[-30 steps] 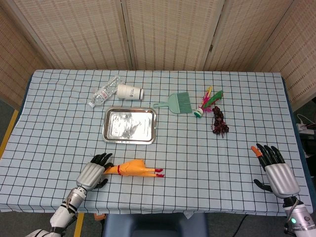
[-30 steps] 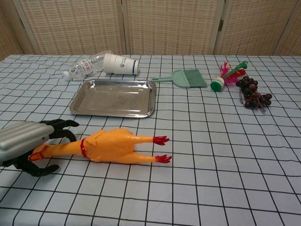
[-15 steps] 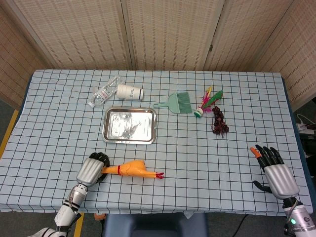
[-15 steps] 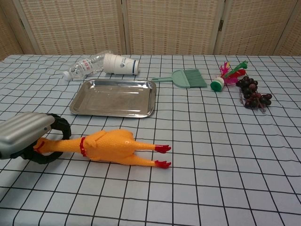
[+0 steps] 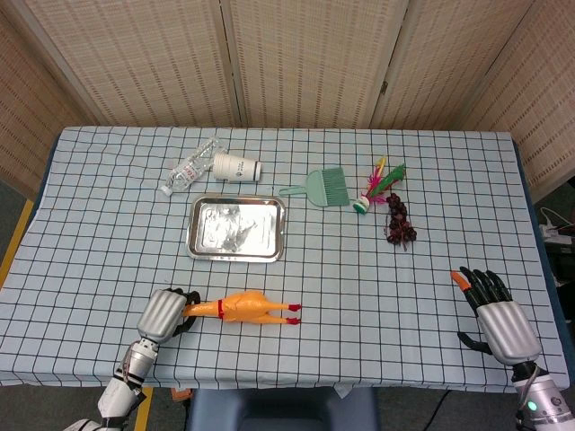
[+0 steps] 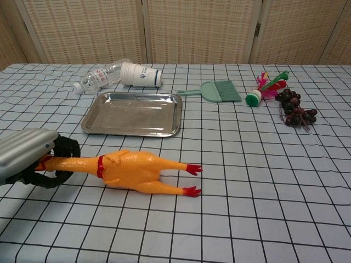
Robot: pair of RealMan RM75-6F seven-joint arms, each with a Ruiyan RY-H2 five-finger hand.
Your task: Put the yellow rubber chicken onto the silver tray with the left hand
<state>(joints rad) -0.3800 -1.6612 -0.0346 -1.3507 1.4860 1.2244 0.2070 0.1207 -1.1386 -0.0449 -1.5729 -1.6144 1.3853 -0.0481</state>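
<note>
Left hand (image 6: 33, 159) now closed around yellow rubber chicken (image 6: 131, 170) head, silver tray (image 6: 133, 113) holding nothing, right hand (image 5: 496, 314) spread

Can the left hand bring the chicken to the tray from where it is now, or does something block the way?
Probably yes. The left hand grips the chicken at its head end, and only bare cloth lies between it and the tray.

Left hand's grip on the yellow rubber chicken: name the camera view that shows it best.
Chest view: the left hand is close, its dark fingers curled around the yellow rubber chicken at the head end. Head view shows both small, the grip mostly hidden by the hand's back.
</note>
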